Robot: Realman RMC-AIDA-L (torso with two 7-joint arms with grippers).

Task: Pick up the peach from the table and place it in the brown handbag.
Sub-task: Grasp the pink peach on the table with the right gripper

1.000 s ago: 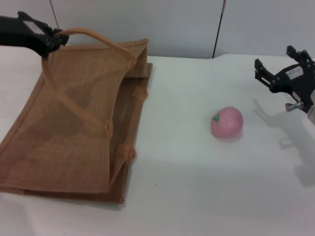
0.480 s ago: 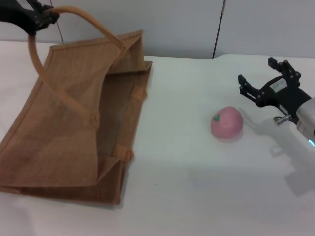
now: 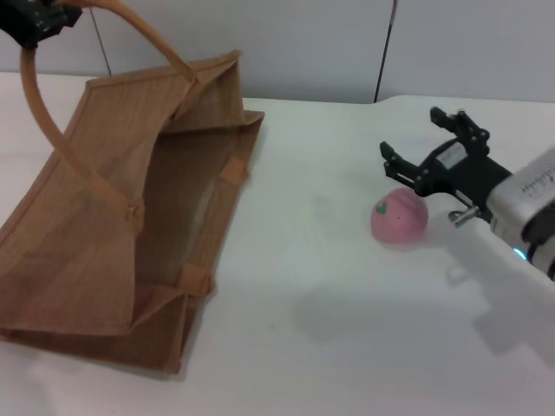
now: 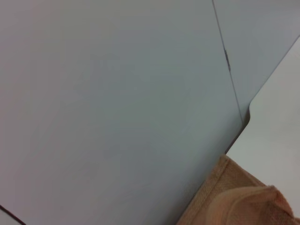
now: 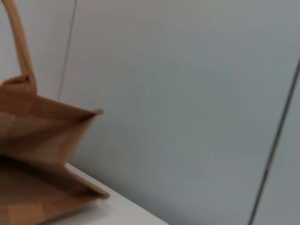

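Observation:
The pink peach [image 3: 399, 217] lies on the white table [image 3: 347, 329] right of centre. My right gripper [image 3: 416, 147] is open, its black fingers just above and behind the peach, not touching it. The brown handbag [image 3: 113, 234] lies on the left with its mouth held open toward the peach. My left gripper [image 3: 39, 19] at the top left corner is shut on the bag's upper handle [image 3: 52, 130] and lifts it. A part of the bag shows in the left wrist view [image 4: 239, 201] and in the right wrist view [image 5: 37, 140].
A grey wall with a vertical seam [image 3: 386, 52] stands behind the table. Bare tabletop lies between the bag and the peach and along the front edge.
My right gripper has moved left toward the peach and now hovers over it. My left gripper has pulled the handle up and to the left, opening the bag's mouth wider.

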